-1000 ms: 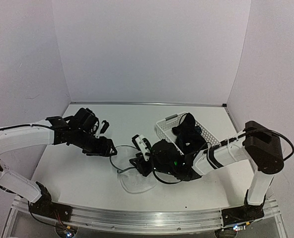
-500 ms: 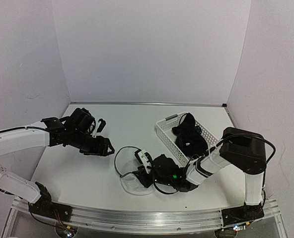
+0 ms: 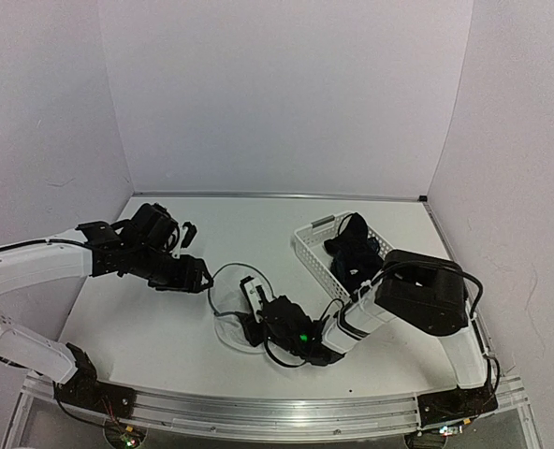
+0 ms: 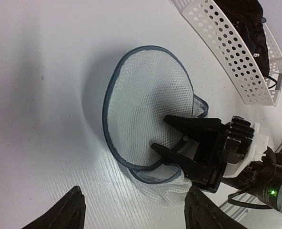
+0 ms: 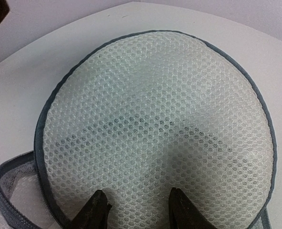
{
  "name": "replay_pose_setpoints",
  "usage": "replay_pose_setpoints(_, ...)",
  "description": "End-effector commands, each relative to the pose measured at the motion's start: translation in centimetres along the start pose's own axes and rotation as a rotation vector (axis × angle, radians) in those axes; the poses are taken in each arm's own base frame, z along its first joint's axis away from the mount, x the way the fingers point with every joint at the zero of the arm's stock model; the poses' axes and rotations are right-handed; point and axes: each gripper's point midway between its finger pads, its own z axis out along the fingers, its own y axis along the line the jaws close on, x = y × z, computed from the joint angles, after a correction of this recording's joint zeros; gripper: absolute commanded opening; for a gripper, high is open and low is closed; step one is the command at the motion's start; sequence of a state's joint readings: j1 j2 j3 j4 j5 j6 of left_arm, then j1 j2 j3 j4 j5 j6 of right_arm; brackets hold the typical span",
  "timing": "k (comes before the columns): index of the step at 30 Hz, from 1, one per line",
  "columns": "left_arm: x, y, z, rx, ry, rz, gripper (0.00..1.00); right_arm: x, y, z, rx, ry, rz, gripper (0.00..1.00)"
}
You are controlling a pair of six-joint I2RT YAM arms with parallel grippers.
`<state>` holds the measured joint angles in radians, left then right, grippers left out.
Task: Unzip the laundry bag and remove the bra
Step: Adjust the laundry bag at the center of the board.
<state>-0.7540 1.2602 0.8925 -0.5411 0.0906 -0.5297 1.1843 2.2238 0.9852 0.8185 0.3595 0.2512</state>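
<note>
Keeping my left pincer [image 4: 134, 202] apart and my right pincer [image 4: 160, 132] apart low over the laundry bag [image 4: 141, 95], I risk its tips snagging the mesh.

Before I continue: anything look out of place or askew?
The laundry bag lies collapsed and open, one round panel tilted off the other, the right gripper over it, jaws parted. The bra sits in the white basket, outside the bag. Nothing looks spilled or torn.
</note>
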Motion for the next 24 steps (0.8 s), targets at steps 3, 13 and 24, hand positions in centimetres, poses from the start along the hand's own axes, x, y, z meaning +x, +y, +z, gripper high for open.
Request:
replay_pose_setpoints(3,-2.2,0.6,-2.1,-0.052,-0.129,-0.029,0.72,3.1,-5.3,3.1,0.146,0.150,-0.023,0.46)
replay_pose_setpoints(13,-4.3,0.6,-4.2,-0.076,-0.230,-0.035,0.73,1.5,-5.1,2.0,0.120,0.121,-0.017,0.56)
replay_pose_setpoints(24,-5.1,0.5,-4.6,-0.084,-0.252,-0.025,0.74,-1.8,-4.5,-1.6,0.059,0.062,0.057,0.74)
